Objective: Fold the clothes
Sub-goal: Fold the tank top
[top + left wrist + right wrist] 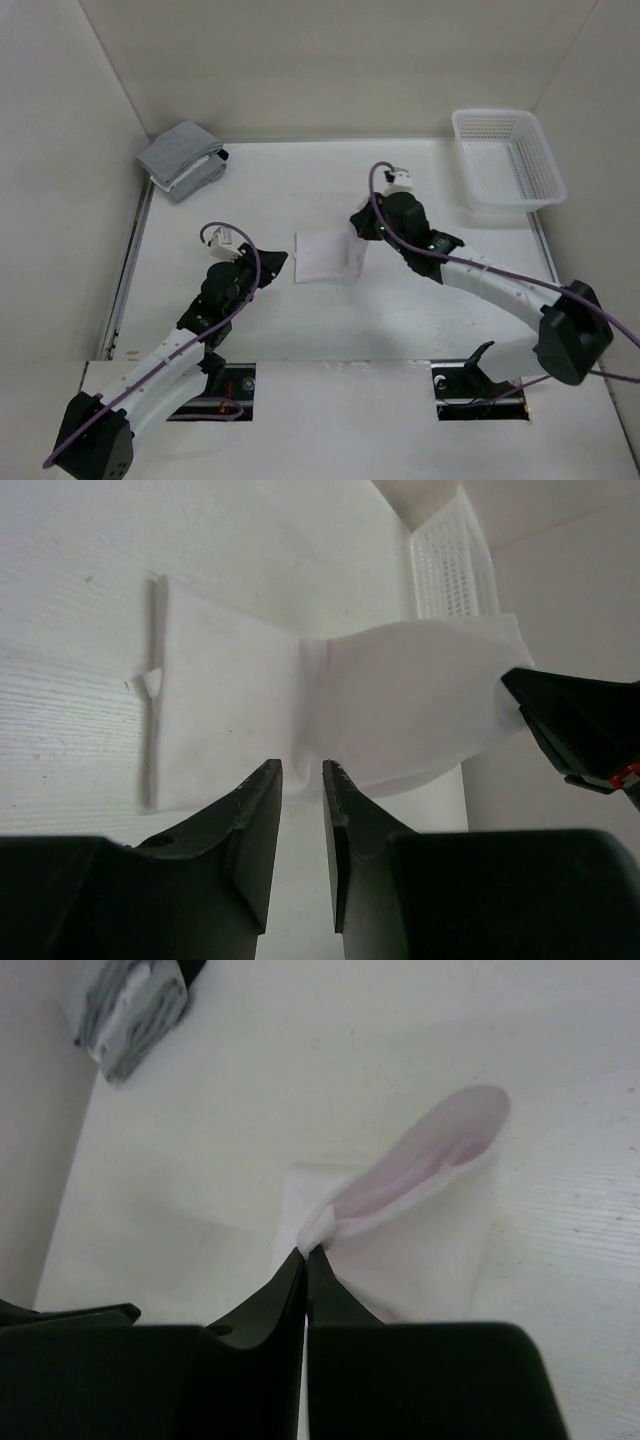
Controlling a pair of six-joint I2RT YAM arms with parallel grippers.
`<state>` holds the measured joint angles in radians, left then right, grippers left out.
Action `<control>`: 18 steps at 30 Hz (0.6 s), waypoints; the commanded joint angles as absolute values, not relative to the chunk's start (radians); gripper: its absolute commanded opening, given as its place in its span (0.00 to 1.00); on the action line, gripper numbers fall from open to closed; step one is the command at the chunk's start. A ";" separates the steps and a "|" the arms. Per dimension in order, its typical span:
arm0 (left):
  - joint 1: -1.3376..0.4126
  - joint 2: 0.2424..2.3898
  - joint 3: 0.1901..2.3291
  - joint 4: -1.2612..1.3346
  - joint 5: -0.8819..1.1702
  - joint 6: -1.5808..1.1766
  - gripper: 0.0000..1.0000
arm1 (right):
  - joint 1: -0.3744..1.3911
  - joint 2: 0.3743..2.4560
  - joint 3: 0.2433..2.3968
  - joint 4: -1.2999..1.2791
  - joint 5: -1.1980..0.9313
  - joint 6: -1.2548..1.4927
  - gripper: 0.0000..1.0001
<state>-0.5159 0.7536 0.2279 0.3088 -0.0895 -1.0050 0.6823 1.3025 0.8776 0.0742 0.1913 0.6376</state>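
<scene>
The clothes (322, 258) are one plain white garment, lying partly folded in the middle of the table. My right gripper (306, 1252) is shut on a pinched bit of its edge and holds that right side up off the table, so the fabric (420, 1210) curls into a loop. In the top view the right gripper (358, 230) is at the garment's right edge. My left gripper (279, 262) sits just left of the garment. In the left wrist view its jaws (302, 772) stand a little apart with nothing between them, close to the garment's near edge (230, 710).
A white plastic basket (508, 160) stands at the back right, also in the left wrist view (450, 570). A grey-and-white cloth bundle (182, 158) lies in the back left corner. Walls close the table on three sides.
</scene>
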 commanded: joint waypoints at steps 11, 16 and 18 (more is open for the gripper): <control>-0.280 0.571 0.190 0.213 0.072 -0.980 0.23 | 0.984 1.919 1.531 -0.313 0.301 0.521 0.35; -0.258 0.623 0.219 0.258 0.071 -0.976 0.23 | 1.009 1.803 1.446 -0.209 0.287 0.541 0.47; -0.284 0.675 0.242 0.302 0.066 -0.976 0.23 | 0.996 1.691 1.312 -0.128 0.288 0.548 0.46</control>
